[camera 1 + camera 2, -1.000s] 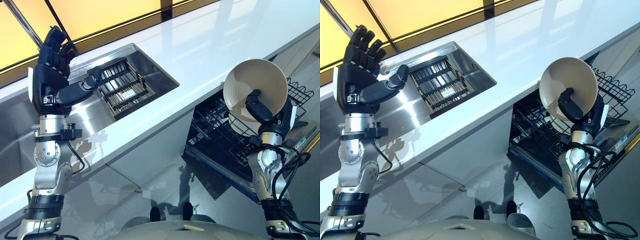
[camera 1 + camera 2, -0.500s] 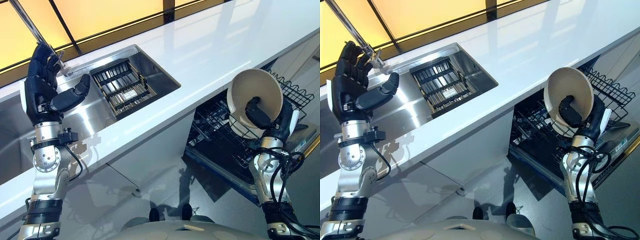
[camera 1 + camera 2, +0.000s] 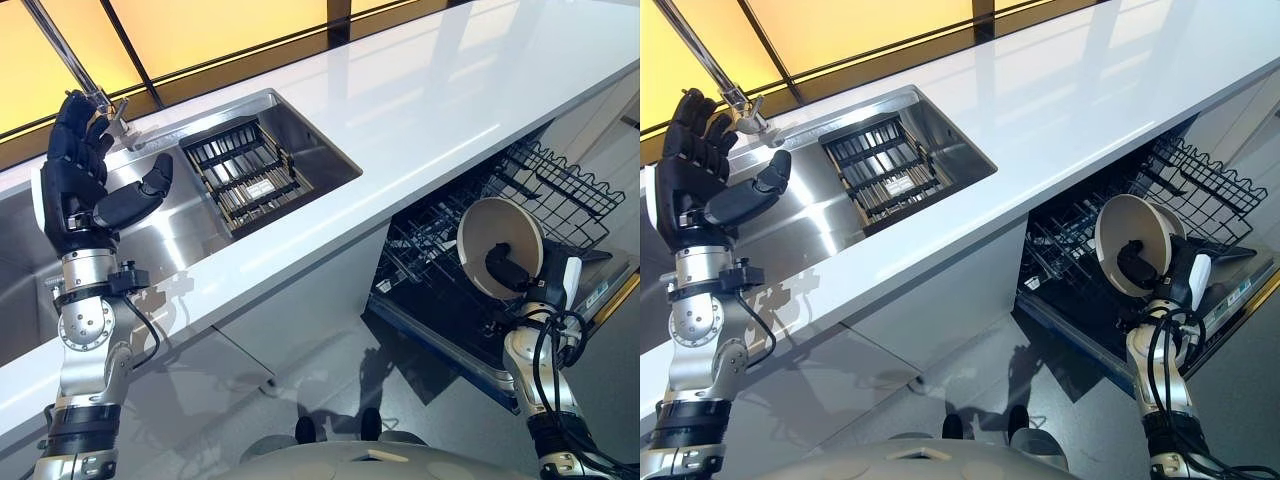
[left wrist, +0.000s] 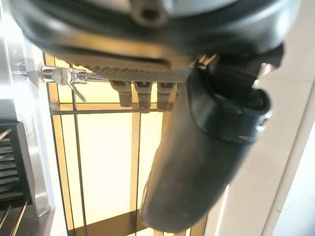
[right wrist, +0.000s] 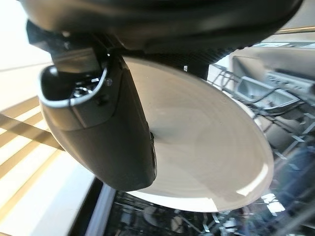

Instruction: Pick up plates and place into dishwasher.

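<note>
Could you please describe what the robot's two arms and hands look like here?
Both arms are silver-grey metal with round joints and black bands. The left hand and the right hand are dark, with jointed fingers. The right hand bears a white cover.

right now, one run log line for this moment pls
phase: loading | right hand: shut on plate, over dishwasher rack | left hand: open, raised by sink | plate not yet racked

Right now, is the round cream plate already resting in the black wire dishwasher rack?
No, the right hand holds the plate above the rack.
</note>
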Controlling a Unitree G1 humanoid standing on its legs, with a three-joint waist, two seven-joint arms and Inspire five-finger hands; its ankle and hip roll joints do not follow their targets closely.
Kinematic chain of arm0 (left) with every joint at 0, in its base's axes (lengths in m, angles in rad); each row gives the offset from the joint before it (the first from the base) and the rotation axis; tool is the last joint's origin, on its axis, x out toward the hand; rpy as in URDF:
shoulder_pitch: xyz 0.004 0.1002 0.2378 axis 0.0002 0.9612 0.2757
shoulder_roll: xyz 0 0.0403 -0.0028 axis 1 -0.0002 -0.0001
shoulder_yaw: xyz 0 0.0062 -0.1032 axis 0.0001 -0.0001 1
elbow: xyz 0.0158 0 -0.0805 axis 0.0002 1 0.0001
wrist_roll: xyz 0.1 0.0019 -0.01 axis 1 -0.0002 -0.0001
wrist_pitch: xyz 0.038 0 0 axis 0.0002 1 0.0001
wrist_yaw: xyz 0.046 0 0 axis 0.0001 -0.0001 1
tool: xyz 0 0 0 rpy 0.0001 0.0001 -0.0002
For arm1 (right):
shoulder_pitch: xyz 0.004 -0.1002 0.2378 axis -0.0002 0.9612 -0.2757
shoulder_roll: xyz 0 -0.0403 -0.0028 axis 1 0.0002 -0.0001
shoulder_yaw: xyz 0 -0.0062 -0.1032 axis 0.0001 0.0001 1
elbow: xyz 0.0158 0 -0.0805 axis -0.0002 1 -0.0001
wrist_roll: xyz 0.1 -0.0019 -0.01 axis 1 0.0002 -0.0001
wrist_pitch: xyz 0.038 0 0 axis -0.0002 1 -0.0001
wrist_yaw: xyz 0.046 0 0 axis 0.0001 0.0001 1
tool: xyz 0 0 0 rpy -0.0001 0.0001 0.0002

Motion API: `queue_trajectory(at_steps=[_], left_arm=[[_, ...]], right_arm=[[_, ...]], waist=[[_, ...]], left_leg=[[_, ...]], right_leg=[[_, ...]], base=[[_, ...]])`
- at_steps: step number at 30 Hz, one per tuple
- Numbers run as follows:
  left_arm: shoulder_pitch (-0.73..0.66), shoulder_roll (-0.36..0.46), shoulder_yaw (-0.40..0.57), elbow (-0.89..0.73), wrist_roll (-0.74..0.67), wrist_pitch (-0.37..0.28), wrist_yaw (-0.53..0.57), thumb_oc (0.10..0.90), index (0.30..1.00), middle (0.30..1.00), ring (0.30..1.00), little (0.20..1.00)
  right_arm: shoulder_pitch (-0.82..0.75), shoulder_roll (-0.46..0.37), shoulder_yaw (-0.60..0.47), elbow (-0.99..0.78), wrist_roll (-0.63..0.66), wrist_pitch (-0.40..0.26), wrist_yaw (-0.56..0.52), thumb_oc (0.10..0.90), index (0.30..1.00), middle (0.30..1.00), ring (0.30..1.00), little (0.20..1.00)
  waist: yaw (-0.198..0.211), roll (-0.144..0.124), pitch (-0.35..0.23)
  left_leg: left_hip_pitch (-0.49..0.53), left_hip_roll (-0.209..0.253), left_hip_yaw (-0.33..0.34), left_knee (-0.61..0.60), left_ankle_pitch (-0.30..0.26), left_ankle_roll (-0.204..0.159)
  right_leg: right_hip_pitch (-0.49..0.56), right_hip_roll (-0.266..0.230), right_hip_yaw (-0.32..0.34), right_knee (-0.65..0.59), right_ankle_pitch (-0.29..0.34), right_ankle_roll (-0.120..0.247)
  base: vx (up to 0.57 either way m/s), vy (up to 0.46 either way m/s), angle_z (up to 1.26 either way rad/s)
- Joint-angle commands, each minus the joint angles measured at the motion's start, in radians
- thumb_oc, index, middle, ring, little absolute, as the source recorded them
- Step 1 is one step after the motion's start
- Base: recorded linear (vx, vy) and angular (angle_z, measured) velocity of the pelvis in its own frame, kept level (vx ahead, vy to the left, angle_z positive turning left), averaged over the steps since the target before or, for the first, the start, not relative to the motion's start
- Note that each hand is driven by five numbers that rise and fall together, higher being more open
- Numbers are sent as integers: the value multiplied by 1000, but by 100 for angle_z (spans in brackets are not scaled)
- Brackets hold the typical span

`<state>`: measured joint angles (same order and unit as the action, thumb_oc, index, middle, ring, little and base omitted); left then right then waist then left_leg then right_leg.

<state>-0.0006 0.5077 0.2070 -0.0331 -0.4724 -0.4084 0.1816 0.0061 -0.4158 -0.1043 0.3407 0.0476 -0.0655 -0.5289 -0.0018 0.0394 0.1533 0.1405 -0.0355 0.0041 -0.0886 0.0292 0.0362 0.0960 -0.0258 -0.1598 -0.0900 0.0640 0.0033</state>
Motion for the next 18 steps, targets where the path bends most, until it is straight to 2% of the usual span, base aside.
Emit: queue_trajectory(at_steps=[1,11,17,18], left_arm=[[-72,74,59,25,-6,-65,-11,800,900,900,900,900],[-73,74,11,14,-5,-33,-22,800,900,900,900,900],[-94,72,-21,14,-21,-15,-48,800,900,900,900,900],[-99,72,-27,16,-21,-13,-53,800,900,900,900,900]], right_arm=[[-74,-79,-6,-32,-36,-60,-2,100,300,300,300,200],[-158,-132,67,83,-47,11,50,100,300,300,300,200],[-187,-141,122,109,-78,39,72,100,300,300,300,200],[-190,-138,129,112,-76,40,76,177,366,366,366,277]], waist=[[5,5,-56],[36,0,-52],[43,2,-48],[42,2,-46]], left_leg=[[-6,-12,31,50,-113,2],[-14,-23,37,87,-133,-13],[-21,-16,29,83,-124,-7],[-18,-15,29,80,-124,-5]], right_leg=[[-35,2,-48,258,-238,51],[4,16,-60,148,-195,43],[-15,10,-60,204,-218,43],[-19,7,-60,219,-224,45]], base=[[1,-40,13],[3,-14,5],[1,3,1],[0,0,0]])
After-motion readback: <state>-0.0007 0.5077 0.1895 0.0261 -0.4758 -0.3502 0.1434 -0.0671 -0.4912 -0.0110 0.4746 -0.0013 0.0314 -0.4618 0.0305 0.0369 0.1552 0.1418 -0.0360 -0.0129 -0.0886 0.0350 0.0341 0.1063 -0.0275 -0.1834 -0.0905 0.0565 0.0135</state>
